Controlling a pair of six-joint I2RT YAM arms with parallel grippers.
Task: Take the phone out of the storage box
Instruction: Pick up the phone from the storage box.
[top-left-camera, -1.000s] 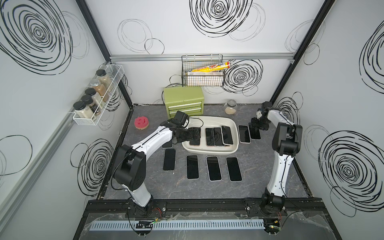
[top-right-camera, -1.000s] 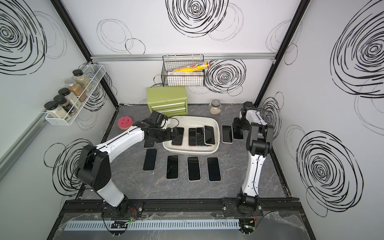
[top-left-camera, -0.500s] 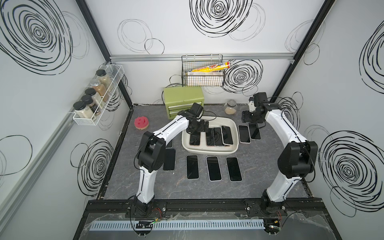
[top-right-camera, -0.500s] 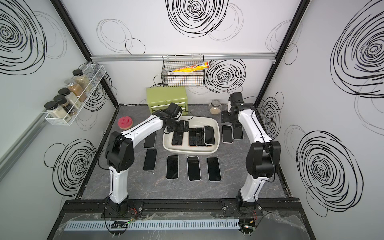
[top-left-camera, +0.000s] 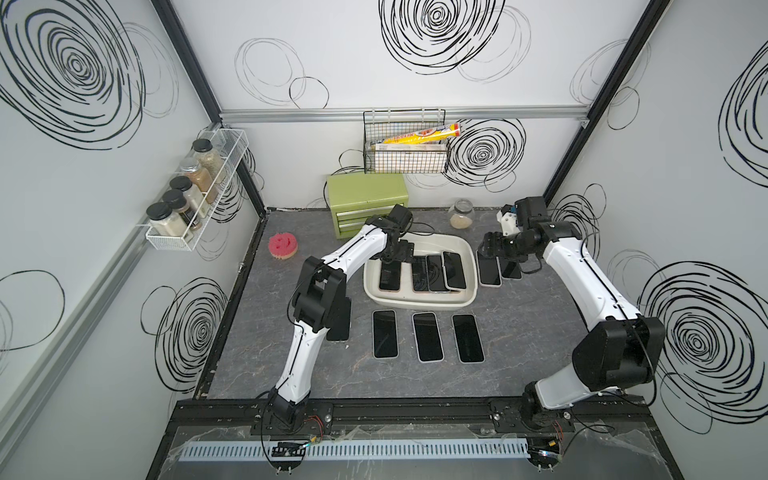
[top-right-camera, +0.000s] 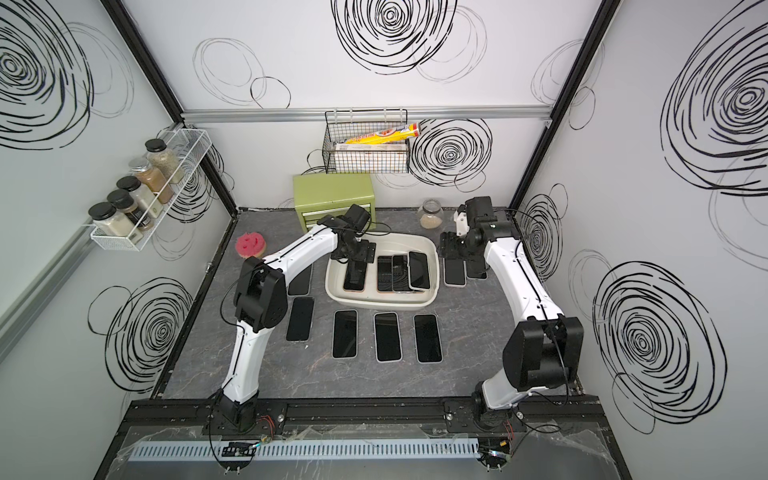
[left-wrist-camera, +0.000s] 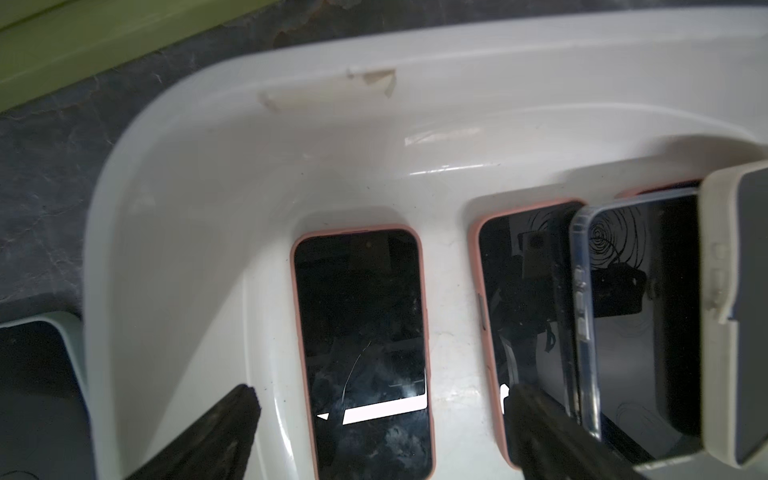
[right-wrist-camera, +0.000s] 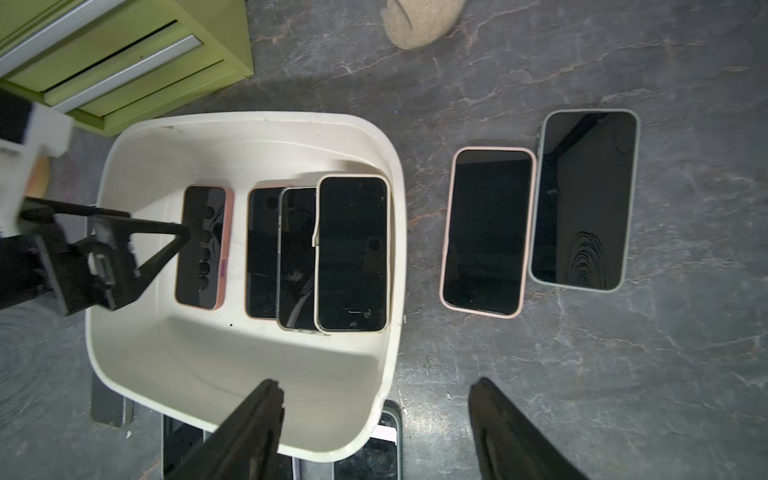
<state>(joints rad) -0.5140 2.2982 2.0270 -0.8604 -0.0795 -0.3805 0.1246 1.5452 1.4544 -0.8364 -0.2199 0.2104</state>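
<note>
The storage box (top-left-camera: 419, 302) is a shallow white tub in mid-table, seen in both top views (top-right-camera: 382, 306). Inside, a pink-cased phone (top-left-camera: 390, 277) (left-wrist-camera: 361, 345) (right-wrist-camera: 203, 247) lies alone on the left side. Three overlapping phones (top-left-camera: 438, 272) (right-wrist-camera: 316, 253) lie on its right side. My left gripper (top-left-camera: 397, 255) (left-wrist-camera: 382, 395) hangs open just above the pink-cased phone, a finger on each side, gripping nothing. My right gripper (top-left-camera: 488, 245) (right-wrist-camera: 376, 386) is open and empty, above the tub's right rim.
On the table, three phones (top-left-camera: 428, 336) lie in a row before the tub, two (top-left-camera: 489, 270) to its right, and more (top-right-camera: 300, 318) to its left under my left arm. A green chest (top-left-camera: 368, 203), a jar (top-left-camera: 461, 214) and a red sponge (top-left-camera: 283, 246) stand behind.
My left gripper has moved toward the back of the table to over the pink-cased phone. My right gripper has moved left from the phones beside the tub, toward the tub's right rim.
</note>
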